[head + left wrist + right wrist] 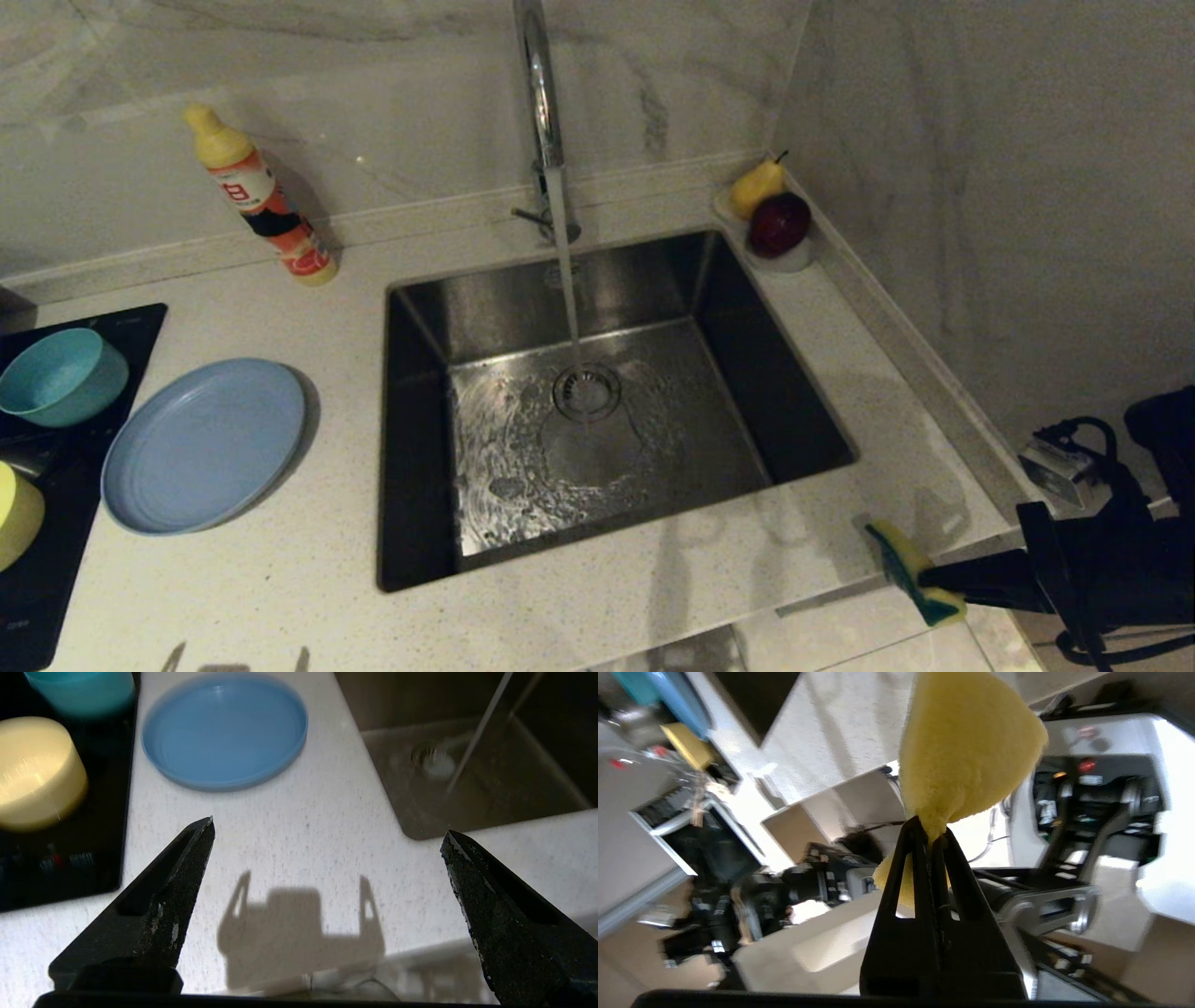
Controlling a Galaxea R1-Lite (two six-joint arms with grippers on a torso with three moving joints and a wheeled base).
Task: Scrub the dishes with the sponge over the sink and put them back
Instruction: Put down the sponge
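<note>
Sponge (917, 572), yellow with a green layer, is pinched in the right hand (943, 588), which is clamped on it just off the desk's (653, 597) near right corner. Sink (597, 401) lies in mid-desk with a bare strip of desk on every side; water runs from the faucet (541, 103) onto the drain. Left of it sit three dishes: one blue plate (203, 444) on the desk, one teal bowl (62, 375) and one yellow bowl (17, 515) on a black cooktop (56, 560). The left hand (327, 833) hangs spread wide and empty above the desk's near edge. One soap bottle (261, 198) stands near the back wall; one pear (756, 185) and one red apple (779, 224) fill the back right corner.
</note>
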